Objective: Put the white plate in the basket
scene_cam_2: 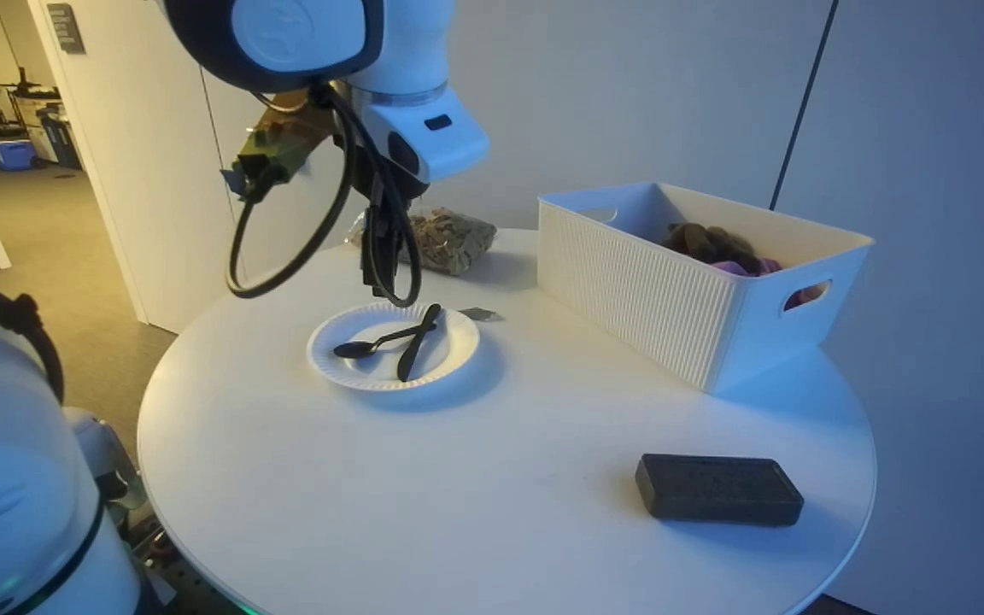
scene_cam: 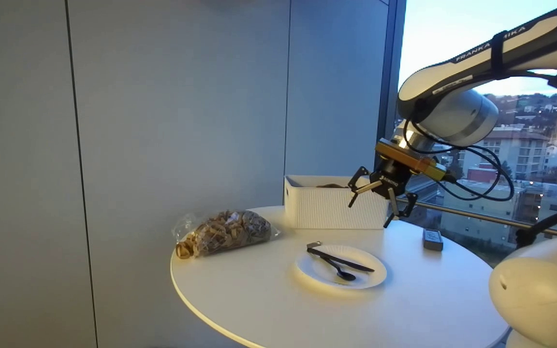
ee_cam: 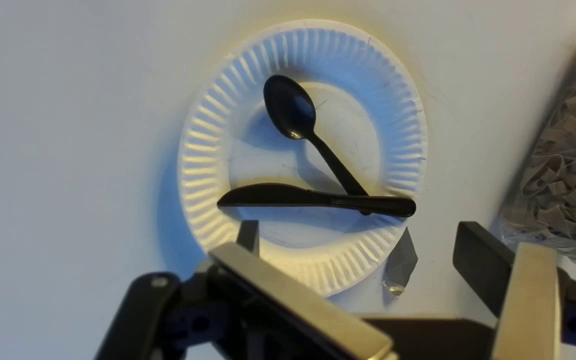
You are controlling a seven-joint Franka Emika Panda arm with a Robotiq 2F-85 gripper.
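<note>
The white plate lies on the round white table, seen in both exterior views and in the wrist view. A black spoon and a black knife lie crossed on it. The basket, a white ribbed bin, stands on the table in both exterior views. My gripper is open and empty, held in the air above the table. In the wrist view the gripper has its left fingertip overlapping the plate's lower rim; the right one is over bare table.
A clear bag of brownish strips lies on the table beyond the plate. A small grey pointed piece lies at the plate's edge. A dark block lies nearer the table's edge. Brown and purple things are inside the basket.
</note>
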